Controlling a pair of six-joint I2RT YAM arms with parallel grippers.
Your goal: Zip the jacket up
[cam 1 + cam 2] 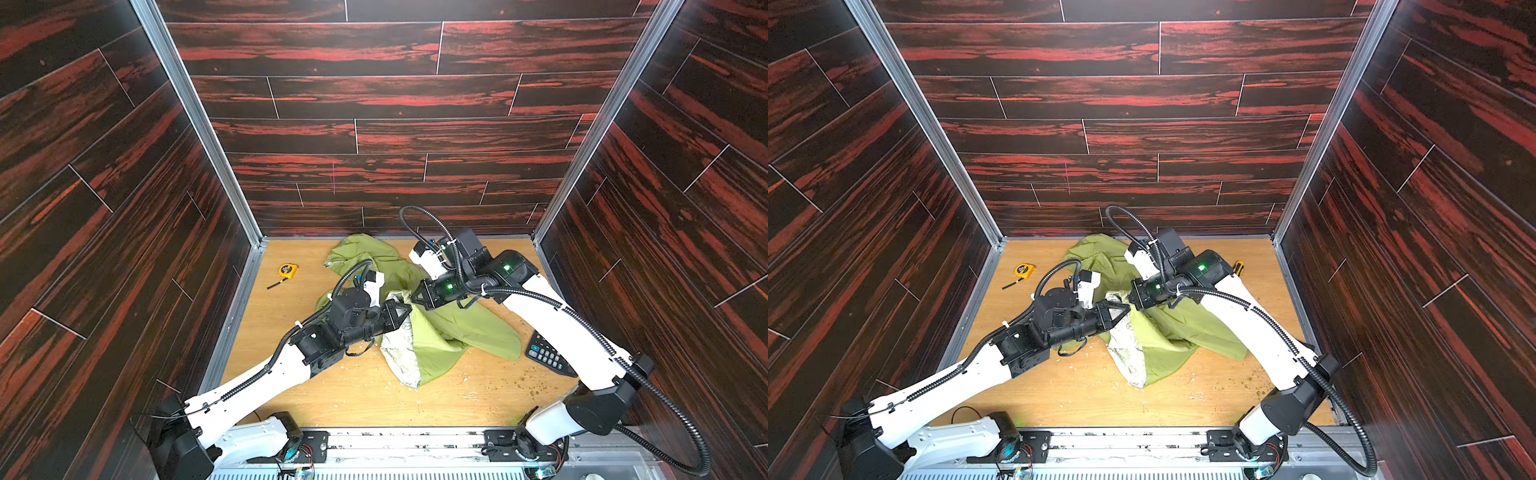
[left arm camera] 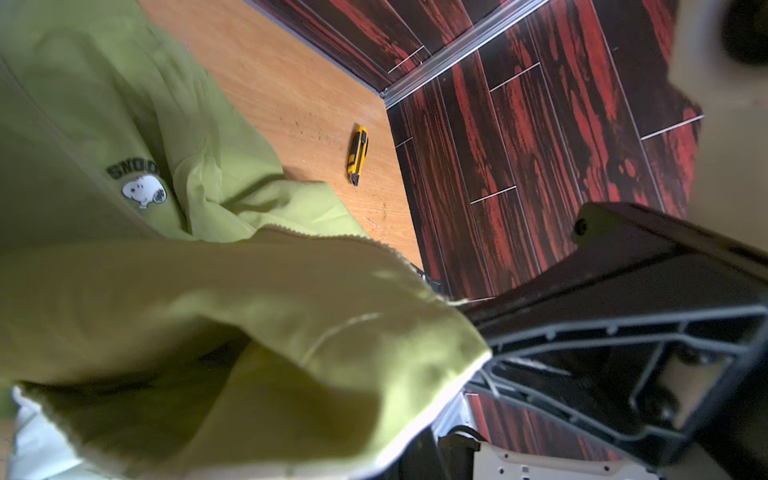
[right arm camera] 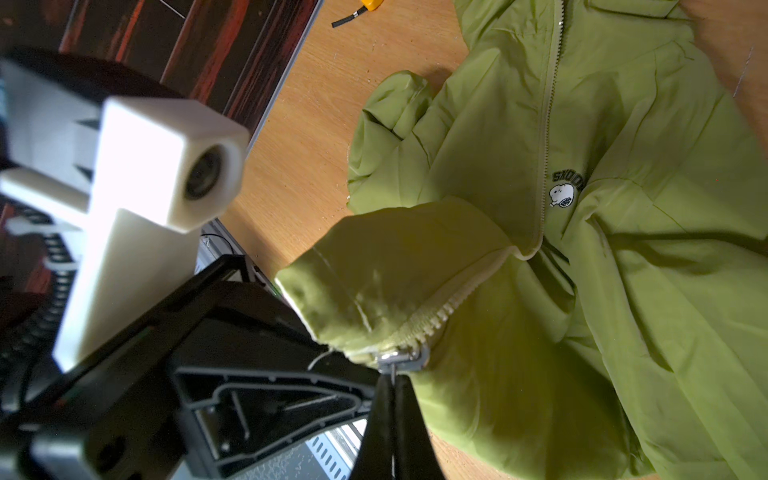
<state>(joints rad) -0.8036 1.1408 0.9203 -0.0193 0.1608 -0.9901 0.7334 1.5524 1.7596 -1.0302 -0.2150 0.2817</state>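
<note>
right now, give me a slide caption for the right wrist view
Close-up: the right gripper shut on the silver zipper pull of the green jacket, the left gripper clamping fabric beside it.

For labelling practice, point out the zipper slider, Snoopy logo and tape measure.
zipper slider (image 3: pixel 402 358): right wrist view, metal body.
Snoopy logo (image 3: pixel 562 195): right wrist view, white head.
tape measure (image 1: pixel 287 270): in a top view, yellow case.

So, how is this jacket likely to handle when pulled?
Probably floppy: the jacket sags in loose folds where lifted. Likely light, since the thin fabric bunches easily. The small metal zipper pull might slip from the shut right gripper.
</note>
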